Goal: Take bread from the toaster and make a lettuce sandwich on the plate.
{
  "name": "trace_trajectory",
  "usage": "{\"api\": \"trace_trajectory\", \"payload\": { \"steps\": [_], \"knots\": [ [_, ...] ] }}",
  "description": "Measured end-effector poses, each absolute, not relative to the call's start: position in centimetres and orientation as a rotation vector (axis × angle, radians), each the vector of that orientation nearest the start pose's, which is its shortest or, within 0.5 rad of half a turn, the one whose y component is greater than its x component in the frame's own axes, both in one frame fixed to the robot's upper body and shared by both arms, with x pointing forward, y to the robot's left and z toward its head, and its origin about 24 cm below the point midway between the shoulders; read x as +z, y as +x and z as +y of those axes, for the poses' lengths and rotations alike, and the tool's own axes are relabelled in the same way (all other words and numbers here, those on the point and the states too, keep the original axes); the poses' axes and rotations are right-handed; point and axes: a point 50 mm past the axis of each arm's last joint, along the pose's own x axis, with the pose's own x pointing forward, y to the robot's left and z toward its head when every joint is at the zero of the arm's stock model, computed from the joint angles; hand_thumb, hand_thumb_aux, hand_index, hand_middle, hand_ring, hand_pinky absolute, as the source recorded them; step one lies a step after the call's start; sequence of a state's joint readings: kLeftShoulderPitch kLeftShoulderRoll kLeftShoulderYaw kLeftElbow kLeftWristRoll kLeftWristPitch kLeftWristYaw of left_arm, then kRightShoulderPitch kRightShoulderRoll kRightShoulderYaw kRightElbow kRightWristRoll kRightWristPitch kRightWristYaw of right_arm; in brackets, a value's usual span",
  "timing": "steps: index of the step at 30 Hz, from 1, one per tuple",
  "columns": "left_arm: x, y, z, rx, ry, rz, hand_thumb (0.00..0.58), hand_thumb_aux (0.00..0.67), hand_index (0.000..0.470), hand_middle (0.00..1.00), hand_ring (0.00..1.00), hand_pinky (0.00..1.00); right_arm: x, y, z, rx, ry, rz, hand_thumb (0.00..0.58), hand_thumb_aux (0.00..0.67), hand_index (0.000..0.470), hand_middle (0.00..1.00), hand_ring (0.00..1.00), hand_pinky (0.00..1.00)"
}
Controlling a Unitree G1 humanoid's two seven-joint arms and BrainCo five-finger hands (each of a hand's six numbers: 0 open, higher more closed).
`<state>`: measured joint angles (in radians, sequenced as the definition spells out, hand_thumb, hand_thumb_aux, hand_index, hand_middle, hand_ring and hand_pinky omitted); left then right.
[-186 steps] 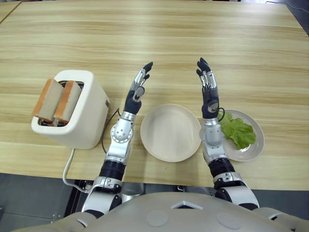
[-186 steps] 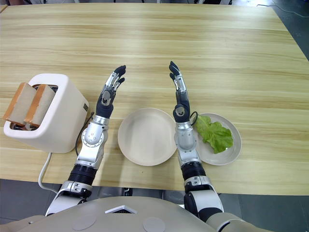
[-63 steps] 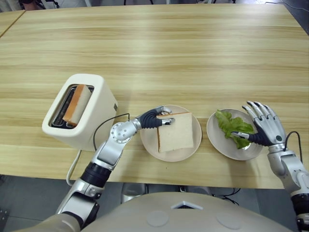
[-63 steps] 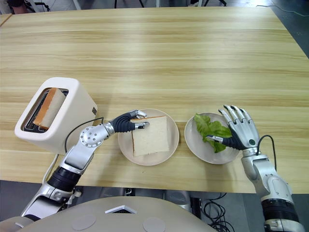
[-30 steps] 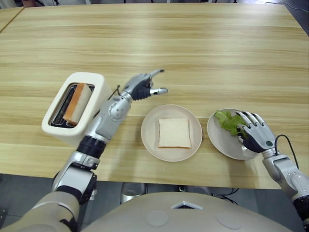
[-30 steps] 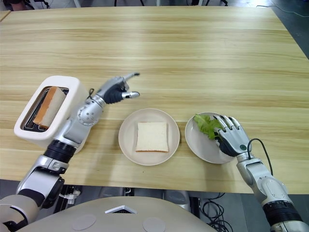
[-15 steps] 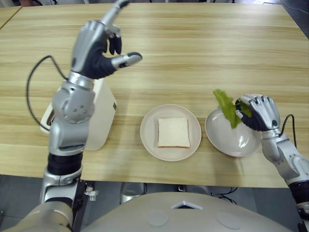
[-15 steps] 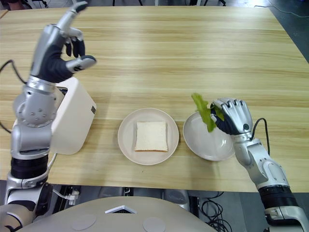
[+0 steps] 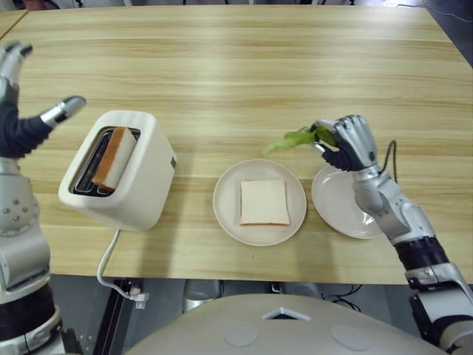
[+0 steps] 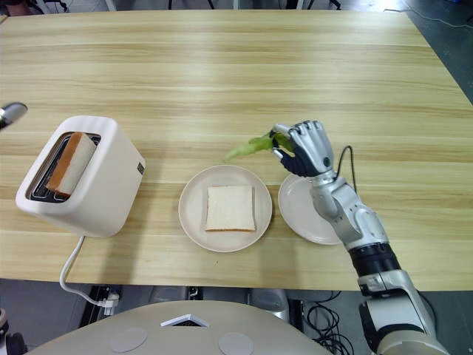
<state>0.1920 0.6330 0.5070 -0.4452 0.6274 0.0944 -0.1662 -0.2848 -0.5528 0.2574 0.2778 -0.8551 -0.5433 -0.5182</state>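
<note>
A white toaster [image 9: 118,180] stands at the left with one slice of bread [image 9: 113,157] upright in its slot. One slice of bread [image 9: 264,202] lies flat on the round plate [image 9: 225,211] in the middle. My right hand [image 9: 349,140] is shut on a green lettuce leaf [image 9: 290,139], holding it in the air just beyond the far right rim of that plate. My left hand [image 9: 21,118] is raised at the far left, above and left of the toaster, with fingers spread and nothing in it.
A second, bare plate [image 9: 336,207] lies to the right of the bread plate, under my right forearm. The toaster's cord [image 9: 107,259] runs off the near table edge. The far half of the wooden table [image 9: 244,59] is open.
My right hand has carried the lettuce up and left off the right plate toward the bread plate. My left hand has swung further left, away from over the toaster.
</note>
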Motion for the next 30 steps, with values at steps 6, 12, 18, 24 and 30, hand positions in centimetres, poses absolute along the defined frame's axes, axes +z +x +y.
{"api": "trace_trajectory", "payload": {
  "steps": [6, 12, 18, 24, 30],
  "knots": [
    [15.6, 19.1, 32.0, 0.290, 1.352, 0.073, 0.000, 0.000, 0.000, 0.00, 0.00, 0.00, 7.4, 29.1, -13.8, 0.284, -1.172, -0.801, 0.580, 0.670, 0.460, 1.00, 1.00, 1.00],
    [14.3, 19.6, 31.1, 0.200, 1.343, 0.118, 0.000, 0.000, 0.000, 0.00, 0.00, 0.00, 5.9, 28.3, -11.4, 0.411, -1.140, -0.833, 0.580, 0.670, 0.460, 1.00, 1.00, 1.00],
    [12.9, 19.3, 30.5, 0.100, 1.330, 0.195, 0.000, 0.000, 0.000, 0.00, 0.00, 0.00, 4.2, 25.6, -11.1, 0.529, -1.117, -0.817, 0.580, 0.670, 0.460, 1.00, 1.00, 1.00],
    [13.3, 19.3, 29.7, 0.071, 1.325, 0.178, 0.000, 0.000, 0.000, 0.00, 0.00, 0.00, 3.3, 23.4, -12.5, 0.622, -1.138, -0.772, 0.580, 0.670, 0.460, 1.00, 1.00, 1.00],
    [13.0, 19.4, 29.4, 0.052, 1.317, 0.196, 0.000, 0.000, 0.000, 0.00, 0.00, 0.00, 2.7, 22.9, -13.5, 0.656, -1.165, -0.719, 0.580, 0.670, 0.460, 1.00, 1.00, 1.00]
  ]
}}
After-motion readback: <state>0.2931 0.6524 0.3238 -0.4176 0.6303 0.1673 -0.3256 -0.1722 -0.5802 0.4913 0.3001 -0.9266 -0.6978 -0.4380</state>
